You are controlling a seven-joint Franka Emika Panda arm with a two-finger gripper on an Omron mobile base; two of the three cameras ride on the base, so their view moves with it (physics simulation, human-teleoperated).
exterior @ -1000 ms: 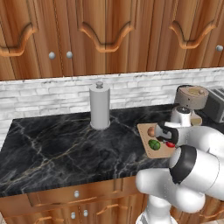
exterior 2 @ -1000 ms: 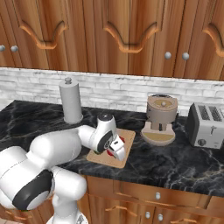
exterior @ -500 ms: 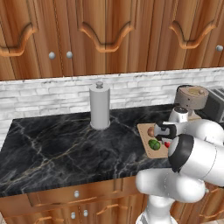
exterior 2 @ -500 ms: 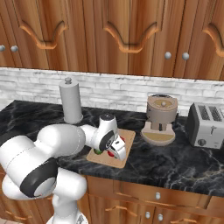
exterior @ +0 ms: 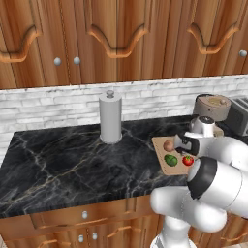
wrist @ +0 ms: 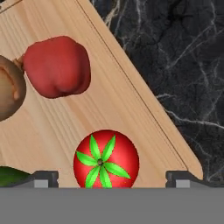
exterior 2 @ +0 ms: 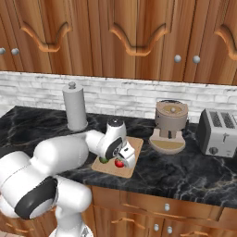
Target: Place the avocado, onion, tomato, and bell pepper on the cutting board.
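End effector [wrist: 106, 179] wide apart over glossy red tomato [wrist: 106, 158] with green star-shaped calyx

In the hand view, the onion [wrist: 8, 94] and avocado [wrist: 11, 176] are cut off by the left edge. In the right base view, the cutting board [exterior 2: 134, 163] is partly hidden by the arm.

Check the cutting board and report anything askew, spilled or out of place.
Nothing stands out. The tomato, bell pepper, onion and avocado all sit on the cutting board, none hanging over its edge.

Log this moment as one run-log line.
gripper: open over tomato | cutting board: tomato, bell pepper, onion, avocado
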